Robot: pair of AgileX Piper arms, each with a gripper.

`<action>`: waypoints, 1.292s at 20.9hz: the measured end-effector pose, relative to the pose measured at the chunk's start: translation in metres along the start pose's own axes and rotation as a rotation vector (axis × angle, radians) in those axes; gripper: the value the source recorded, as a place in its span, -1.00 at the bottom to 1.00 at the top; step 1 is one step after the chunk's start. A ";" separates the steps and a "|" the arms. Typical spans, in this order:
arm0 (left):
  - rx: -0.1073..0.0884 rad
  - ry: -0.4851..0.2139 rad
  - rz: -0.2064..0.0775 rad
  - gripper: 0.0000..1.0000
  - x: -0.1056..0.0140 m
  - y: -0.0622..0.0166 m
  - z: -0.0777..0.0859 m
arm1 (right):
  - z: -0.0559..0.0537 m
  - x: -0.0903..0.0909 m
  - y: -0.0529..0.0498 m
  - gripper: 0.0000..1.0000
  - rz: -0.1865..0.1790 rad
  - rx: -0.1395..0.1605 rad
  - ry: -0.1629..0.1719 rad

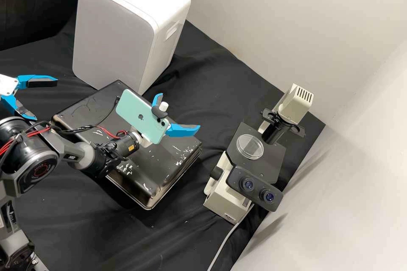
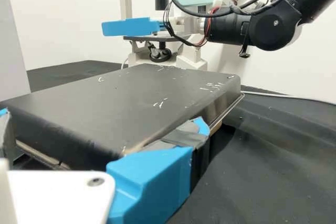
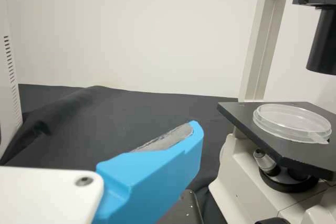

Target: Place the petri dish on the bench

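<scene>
From above, the petri dish (image 1: 250, 146) is sitting on the microscope (image 1: 224, 203) stage. The right tool (image 1: 174, 115), hovering over the tray (image 1: 165, 173), and the left tool (image 1: 41, 98) are both gaping apart. The left wrist is facing the tray; the right wrist is facing the petri dish.

White box (image 1: 127, 29) at back, dark tray (image 1: 169, 165) mid, microscope (image 1: 237, 178) at rt

The clear, shallow, round petri dish (image 1: 250, 146) sits flat on the dark stage (image 1: 271, 160) of the microscope (image 1: 224, 202), raised above the table (image 1: 203, 76).
</scene>
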 end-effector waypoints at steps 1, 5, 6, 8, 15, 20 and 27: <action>0.000 -0.002 -0.001 1.00 0.000 -0.0001 0.000 | 0.000 0.000 0.000 1.00 0.000 0.000 0.000; 0.001 -0.006 -0.002 1.00 0.000 -0.0002 0.001 | 0.000 0.000 0.000 1.00 0.000 0.000 0.000; 0.001 -0.008 -0.002 1.00 0.001 -0.0003 0.001 | 0.000 0.000 0.000 1.00 0.000 0.000 0.000; 0.001 -0.010 -0.003 1.00 0.001 -0.0004 0.002 | 0.000 0.000 0.000 1.00 0.000 0.000 0.000; 0.006 -0.023 -0.006 1.00 0.002 -0.0009 0.004 | 0.011 0.002 0.005 1.00 0.018 -0.002 -0.032; 0.027 -0.031 -0.009 1.00 0.002 -0.0015 0.006 | 0.028 0.009 0.018 1.00 0.063 0.025 -0.080; 0.029 -0.040 -0.016 1.00 0.003 -0.0033 0.007 | 0.046 0.025 0.049 1.00 0.160 0.009 -0.109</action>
